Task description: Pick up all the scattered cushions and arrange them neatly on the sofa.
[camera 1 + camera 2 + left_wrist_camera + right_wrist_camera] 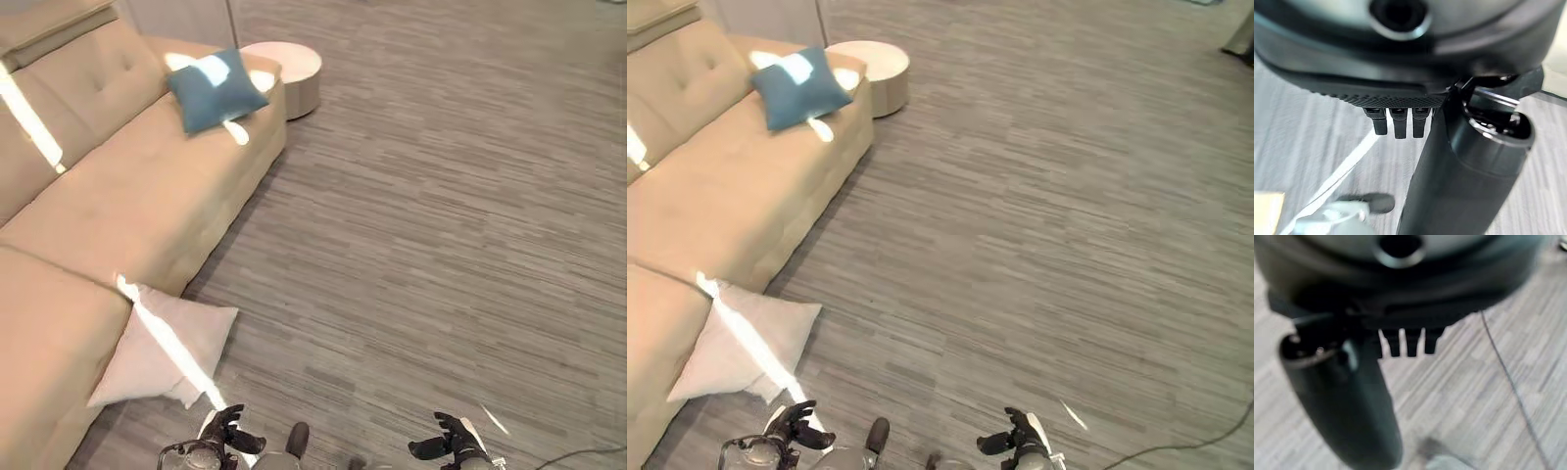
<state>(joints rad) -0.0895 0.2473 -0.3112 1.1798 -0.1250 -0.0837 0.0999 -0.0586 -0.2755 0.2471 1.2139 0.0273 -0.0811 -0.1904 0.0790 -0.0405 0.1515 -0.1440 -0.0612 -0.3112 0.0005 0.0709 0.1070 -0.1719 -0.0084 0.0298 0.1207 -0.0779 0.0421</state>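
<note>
A white cushion (167, 348) lies on the floor, leaning against the front of the beige sofa (118, 196). A blue cushion (214, 90) rests on the sofa seat at its far end, partly in sunlight. My left hand (227, 431) hangs low just in front of the white cushion's near corner, fingers relaxed, holding nothing. My right hand (443, 443) hangs further right over bare floor, also open and empty. In the wrist views the left hand's fingers (1396, 125) and the right hand's fingers (1408, 345) point down at a slant toward the floor.
A round white low table (289, 73) stands on the floor just past the sofa's far end. Grey wood-grain flooring (441, 215) stretches wide to the right. Bright sun streaks cross the sofa and the white cushion.
</note>
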